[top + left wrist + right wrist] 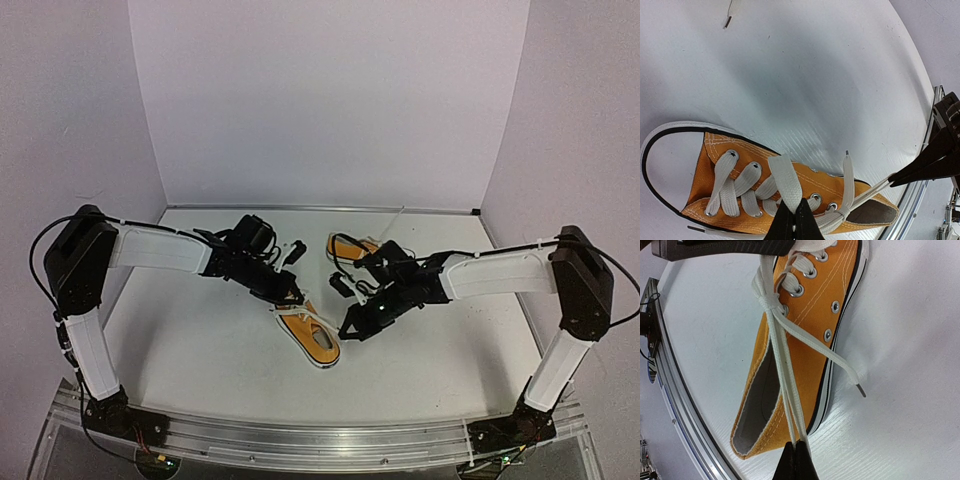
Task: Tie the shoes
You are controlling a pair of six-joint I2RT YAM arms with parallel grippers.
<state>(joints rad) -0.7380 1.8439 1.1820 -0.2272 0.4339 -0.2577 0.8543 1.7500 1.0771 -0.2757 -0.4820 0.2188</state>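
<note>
One orange-yellow shoe (318, 338) lies on the white table between my grippers, with a knot (768, 300) in its white laces near the top eyelets. My left gripper (294, 298) is shut on a flat lace loop (785, 180) over the tongue of this shoe (700, 170). My right gripper (350, 330) is shut on a two-strand lace loop (787, 390), pulled taut from the knot past the heel opening of the shoe (810, 315). One lace end (860, 389) lies loose on the table. The second shoe (350, 246) lies farther back, partly hidden by my right arm.
A metal rail (320, 440) runs along the table's near edge and shows in the right wrist view (675, 410). White walls close the back and sides. A lace tip (728, 20) lies on the table beyond the near shoe. The right gripper's fingers (920, 167) show in the left wrist view.
</note>
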